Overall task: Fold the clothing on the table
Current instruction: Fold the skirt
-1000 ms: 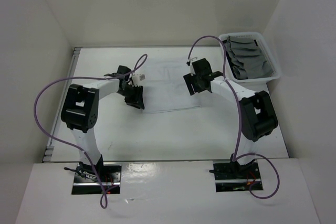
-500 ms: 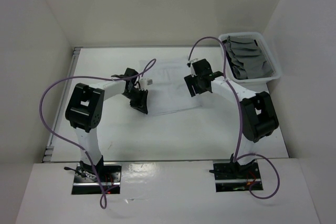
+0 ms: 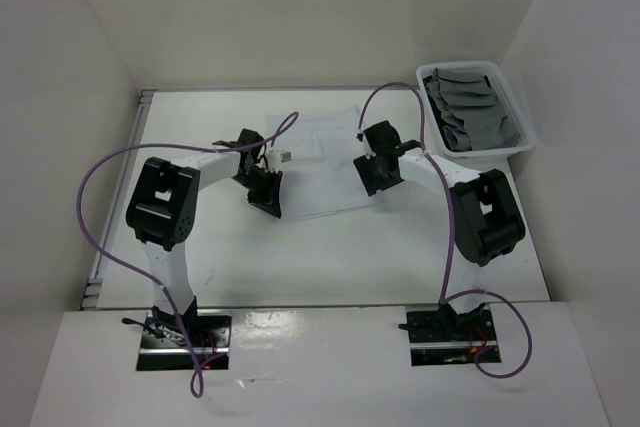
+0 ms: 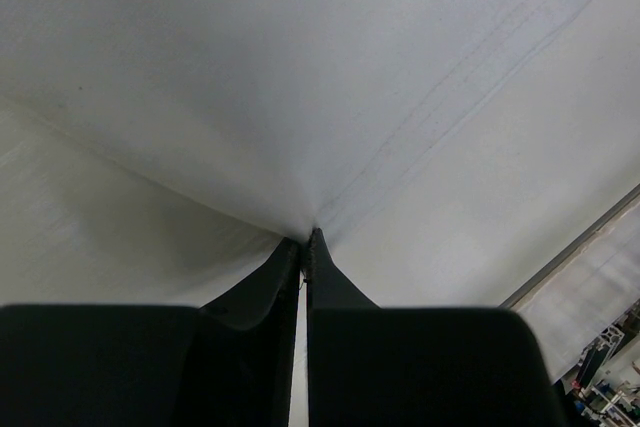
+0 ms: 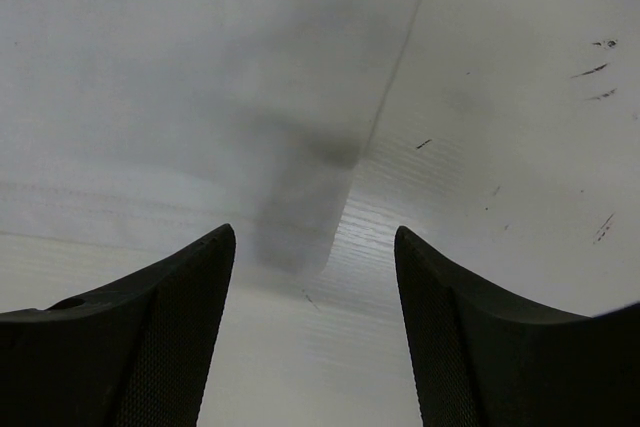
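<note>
Top external: laundry basket (image 3: 460, 66) sits apart from clothing (image 3: 320, 167).

A robotics lab cell: plain white panel walls (image 3: 300, 17) enclosing a white matte desk (image 3: 350, 247) with two bolted white-and-black robot arms (image 3: 165, 209) trailing purple cables (image 3: 81, 212).

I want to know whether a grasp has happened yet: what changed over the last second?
The left gripper shifted right onto the near-left corner of the white cloth and closed on it, pinching the fabric. The right gripper came nearer and lower over the cloth's right edge, jaws open, holding nothing. The basket of grey clothes stayed put.
</note>
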Robot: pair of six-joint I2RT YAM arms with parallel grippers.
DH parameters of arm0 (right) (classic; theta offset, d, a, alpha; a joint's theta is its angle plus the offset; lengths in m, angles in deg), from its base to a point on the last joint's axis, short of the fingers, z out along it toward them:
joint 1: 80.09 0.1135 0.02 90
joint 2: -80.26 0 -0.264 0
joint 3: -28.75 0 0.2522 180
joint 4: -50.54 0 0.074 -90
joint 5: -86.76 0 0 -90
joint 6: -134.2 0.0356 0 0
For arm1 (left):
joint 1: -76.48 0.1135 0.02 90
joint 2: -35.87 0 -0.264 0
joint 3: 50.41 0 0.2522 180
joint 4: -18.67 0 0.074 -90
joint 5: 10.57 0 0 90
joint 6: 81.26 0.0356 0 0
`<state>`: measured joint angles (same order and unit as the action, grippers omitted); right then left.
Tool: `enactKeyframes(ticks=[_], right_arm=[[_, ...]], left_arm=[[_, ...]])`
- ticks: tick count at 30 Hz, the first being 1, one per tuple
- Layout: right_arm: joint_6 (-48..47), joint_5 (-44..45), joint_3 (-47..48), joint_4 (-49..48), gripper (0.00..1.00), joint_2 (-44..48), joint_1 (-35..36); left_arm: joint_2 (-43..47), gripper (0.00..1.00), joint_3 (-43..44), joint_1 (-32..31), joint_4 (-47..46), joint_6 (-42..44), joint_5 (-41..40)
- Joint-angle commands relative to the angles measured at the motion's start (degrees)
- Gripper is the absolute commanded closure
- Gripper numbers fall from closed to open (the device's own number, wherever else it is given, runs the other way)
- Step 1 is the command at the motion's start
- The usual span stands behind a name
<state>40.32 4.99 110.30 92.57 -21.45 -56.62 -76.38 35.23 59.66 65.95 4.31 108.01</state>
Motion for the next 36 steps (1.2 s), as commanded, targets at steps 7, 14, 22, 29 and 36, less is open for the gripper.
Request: enactKeyframes(ticks=[7,14,22,29,36], right_arm=[[-0.16,-0.31,-0.11,2.05,0.37,0.2,0.09],[-0.69,-1.99,-0.11,3.98,0.37,-0.32,0.09],[-2.27,-5.32,0.41,5.65,0.38,-1.47,0.09],[-2.79,-5.86,0.41,6.8,0.4,-4.19,1.32],[-3.33,-5.86,0.41,6.8,0.55,-5.86,1.32]], left_arm=[[0.98,0.98,-0.86,2.23,2.69,2.76,-3.53],[1.5,0.98,-1.56,3.28,2.69,2.76,-4.06],[1.5,0.98,-0.51,3.89,2.69,2.76,-4.06],[2.03,0.98,-0.51,4.95,2.69,2.76,-3.53],[2.03,0.98,-0.51,6.01,2.69,2.76,-2.39]])
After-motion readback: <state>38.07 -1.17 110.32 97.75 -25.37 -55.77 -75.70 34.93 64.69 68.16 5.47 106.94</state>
